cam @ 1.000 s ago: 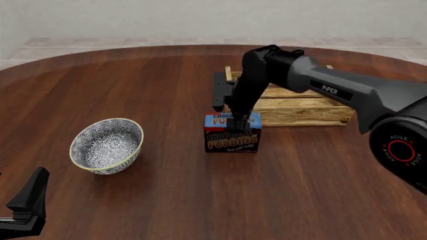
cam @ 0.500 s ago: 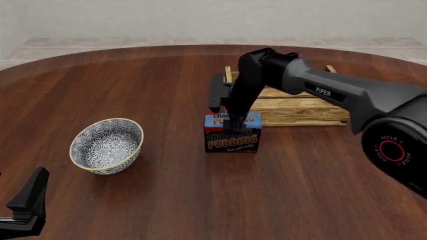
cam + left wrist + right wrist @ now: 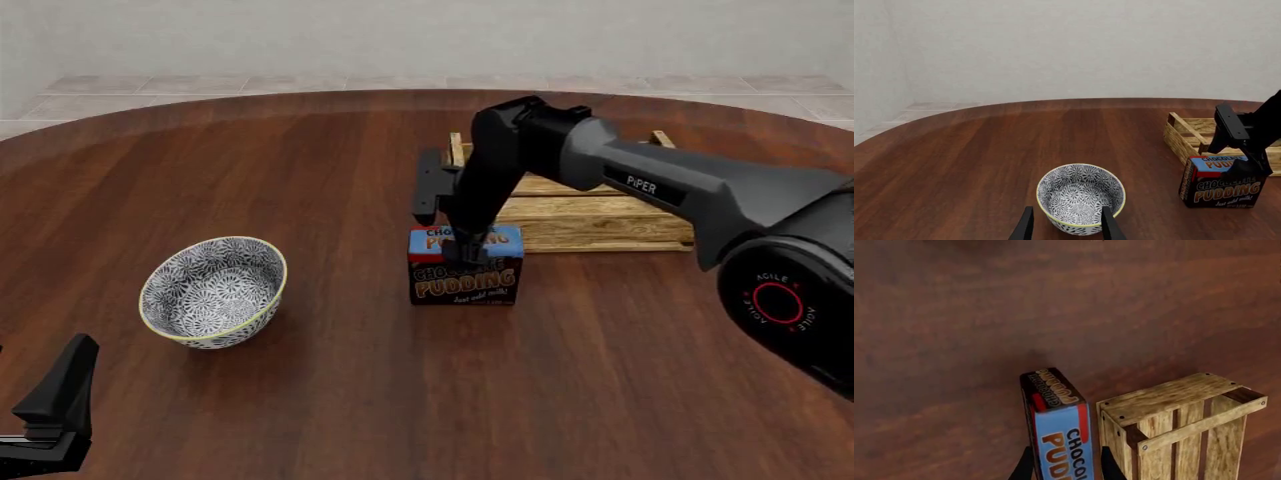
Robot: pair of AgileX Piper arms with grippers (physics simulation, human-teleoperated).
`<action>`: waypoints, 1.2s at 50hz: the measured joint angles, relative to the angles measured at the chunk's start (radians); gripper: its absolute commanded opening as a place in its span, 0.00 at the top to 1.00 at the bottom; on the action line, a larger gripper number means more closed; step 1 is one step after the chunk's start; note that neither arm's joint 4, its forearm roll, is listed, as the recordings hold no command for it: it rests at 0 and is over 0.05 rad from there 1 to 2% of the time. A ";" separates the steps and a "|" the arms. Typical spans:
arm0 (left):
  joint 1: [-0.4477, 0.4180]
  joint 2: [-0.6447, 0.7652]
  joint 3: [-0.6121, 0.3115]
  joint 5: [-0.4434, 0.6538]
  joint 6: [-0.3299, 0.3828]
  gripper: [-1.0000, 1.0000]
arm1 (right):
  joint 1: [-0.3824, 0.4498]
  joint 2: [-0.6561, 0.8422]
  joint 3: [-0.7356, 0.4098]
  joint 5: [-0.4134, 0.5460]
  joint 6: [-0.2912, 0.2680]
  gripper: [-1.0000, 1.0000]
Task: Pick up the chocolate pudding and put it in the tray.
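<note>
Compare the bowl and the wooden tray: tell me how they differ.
The bowl is round with a black-and-white pattern and a yellowish rim; the tray is rectangular, built of pale wooden slats. In the front view the bowl stands alone at the table's left, while the tray sits farther back to the right, just behind the chocolate pudding. Both rest on the table with their openings up and hold nothing.

table (image 3: pixel 334 400): round, dark reddish wood | wall (image 3: pixel 400 35): plain off-white | floor (image 3: pixel 160 95): pale beige tiles
</note>
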 measured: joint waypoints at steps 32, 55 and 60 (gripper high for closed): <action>0.000 0.000 0.000 0.000 0.000 0.00 | 0.001 0.028 -0.030 0.001 0.016 0.00; 0.000 0.000 0.000 0.000 0.000 0.00 | 0.018 0.036 -0.025 -0.008 0.033 0.00; 0.000 0.000 0.000 0.000 0.000 0.00 | 0.028 0.030 -0.015 -0.012 0.036 1.00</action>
